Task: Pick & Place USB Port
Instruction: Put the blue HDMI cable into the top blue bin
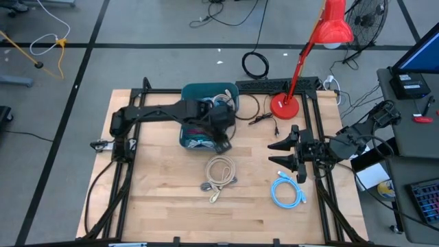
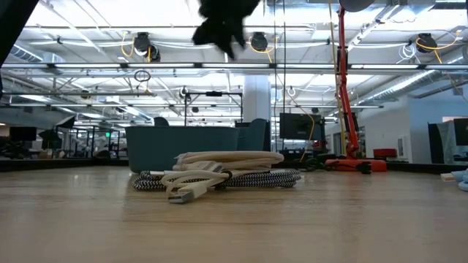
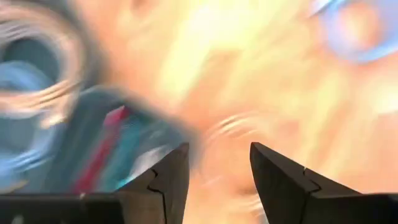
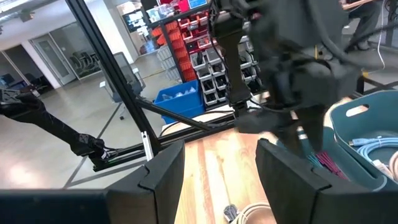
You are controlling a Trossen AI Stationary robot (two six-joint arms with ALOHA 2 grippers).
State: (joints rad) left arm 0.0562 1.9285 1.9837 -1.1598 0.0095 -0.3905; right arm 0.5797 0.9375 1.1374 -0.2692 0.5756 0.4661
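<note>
A pale wooden table (image 1: 171, 206) framed in black rails stands on a grey shop floor, with a red desk lamp (image 1: 291, 103) at its far edge. Near the middle of it lies the coiled cream USB cable (image 1: 220, 173), its plug end trailing toward the front and a darker braided cable tucked under it; it rests on bare wood, just in front of the teal bin (image 1: 199, 92) and apart from it. The left gripper (image 1: 223, 144) hangs over the bin's front edge, above the table, its two fingers spread with nothing between them. To my eye the cream coil is the next thing to fetch, and the risk is plain: the loops are loose and tangled with the braided cable, so a pinch on one strand could drag both up or let the coil unravel and snag on the bin's rim on the way over. The bin already holds several cables, a light blue one (image 4: 373, 148) and something red and dark beside it in the right wrist view, so a fresh coil could sit proud and slide back out. A second light blue cable (image 1: 287, 192) lies on the table just in front of the right gripper (image 1: 285, 152), which waits at the right-hand side, fingers apart and empty
</note>
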